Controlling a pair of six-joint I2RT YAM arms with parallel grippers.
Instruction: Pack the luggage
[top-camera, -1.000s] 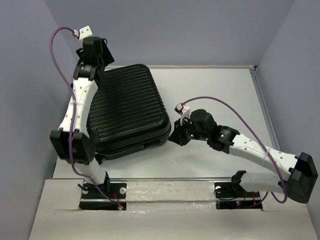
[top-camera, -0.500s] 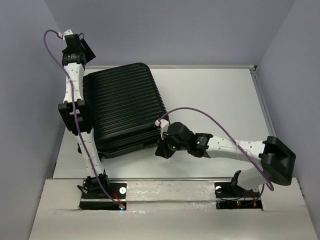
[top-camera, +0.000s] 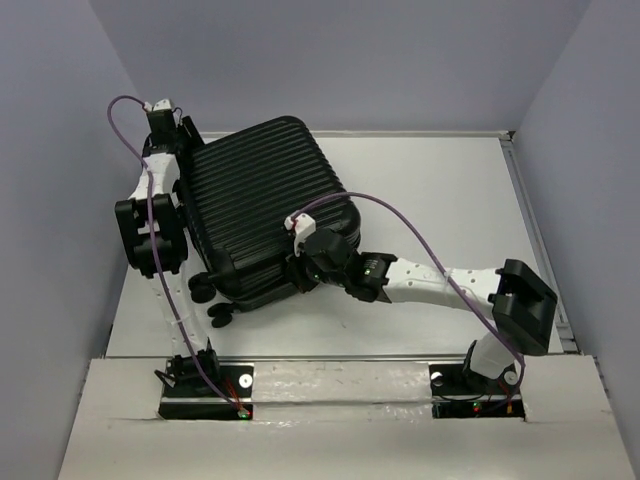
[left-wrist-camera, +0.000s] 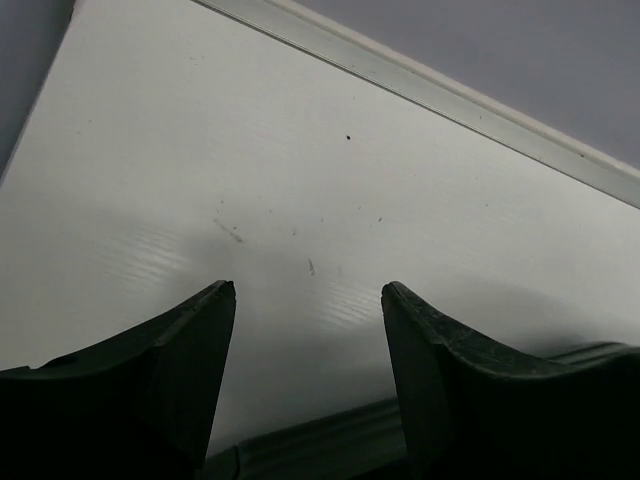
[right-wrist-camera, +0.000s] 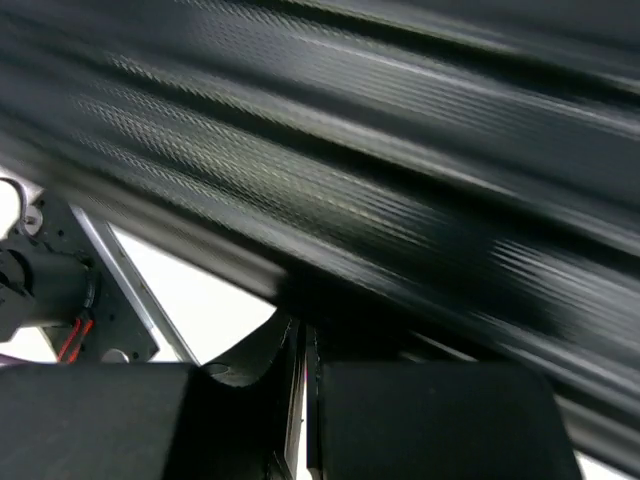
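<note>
While its fingers (left-wrist-camera: 180, 350) stood wide apart with nothing between them, the left gripper (left-wrist-camera: 308, 290) hung over bare white table (left-wrist-camera: 300, 150), with a dark ribbed edge just under it at the bottom of the left wrist view. Seen from above, it sat just beside the far left corner of the luggage (top-camera: 265, 195); whether it touched the shell could not be told. The right gripper (right-wrist-camera: 305, 400) was closed, its fingers pressed together with nothing visible between them. It pointed up close at the ribbed black shell, which was blurred and filled the upper part of the right wrist view. From above, it was at the near right edge of the luggage. The luggage lay closed, ribbed face up, turned at an angle on the left half of the table, with its wheels (top-camera: 201, 290) at the near left end.
</note>
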